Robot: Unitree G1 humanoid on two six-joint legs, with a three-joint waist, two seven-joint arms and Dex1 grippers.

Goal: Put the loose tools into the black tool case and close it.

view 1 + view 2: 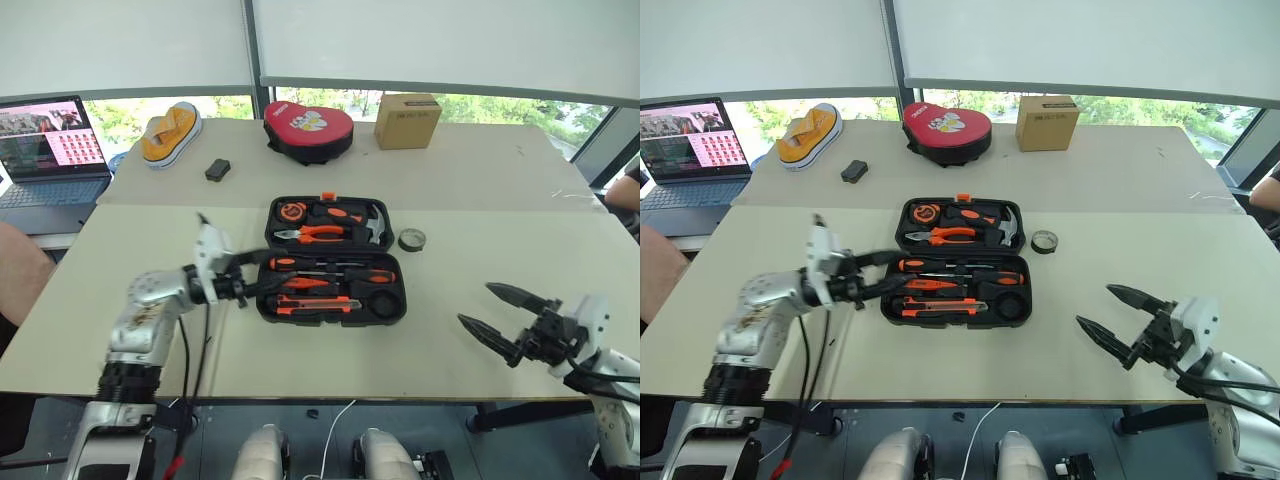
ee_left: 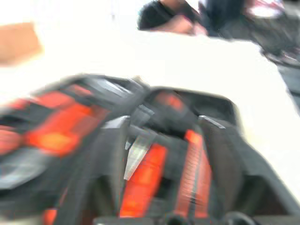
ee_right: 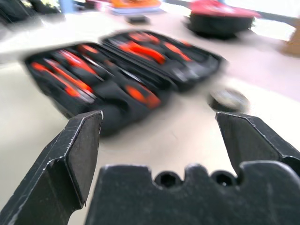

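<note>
The black tool case [image 1: 402, 302] lies open flat in the middle of the table. Its near half holds two black-and-orange screwdrivers [image 1: 340, 270] and an orange-black utility knife [image 1: 313, 306]; pliers, a hammer and a tape measure fill the far half. A small dark tape roll [image 1: 411, 240] lies on the table just right of the case. My left gripper [image 1: 262, 275] is open at the case's near-left edge, with nothing between its fingers. My right gripper [image 1: 476, 304] hangs open and empty over the table, well right of the case and nearer than the tape roll [image 3: 228, 99].
Along the far side stand a red zippered pouch [image 1: 308, 128], a cardboard box [image 1: 407, 120], an orange-and-white object [image 1: 172, 133] and a small black item [image 1: 217, 169]. A laptop [image 1: 50, 150] sits far left. A person's arm [image 1: 20, 272] shows at the left edge.
</note>
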